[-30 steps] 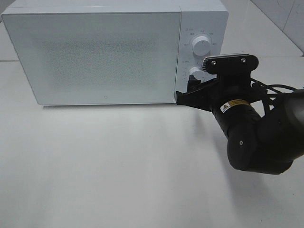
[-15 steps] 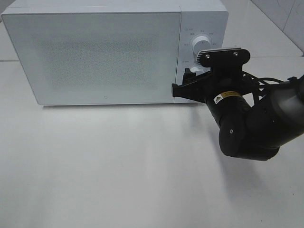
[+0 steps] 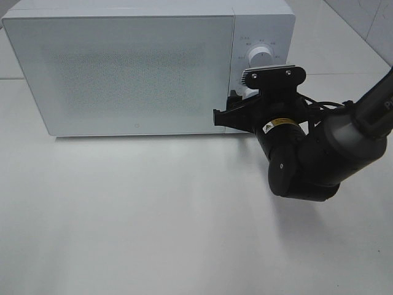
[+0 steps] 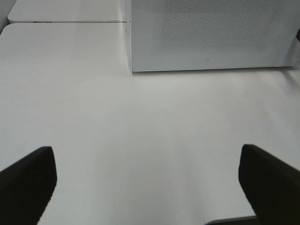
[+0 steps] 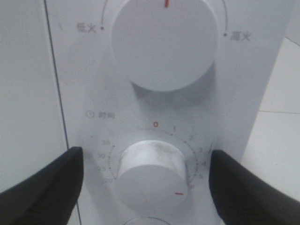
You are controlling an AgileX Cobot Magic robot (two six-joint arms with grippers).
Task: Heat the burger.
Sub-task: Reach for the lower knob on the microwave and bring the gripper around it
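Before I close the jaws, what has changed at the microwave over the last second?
The right gripper has slid leftward across the front of the microwave, and its arm has swung in behind it. Its jaws stand open on either side of the timer knob without gripping it. Nothing was taken hold of or let go. Unchanged: the microwave's place, its shut door and the upper dial.

All views face the microwave (image 3: pixel 123 67) (right nearest).
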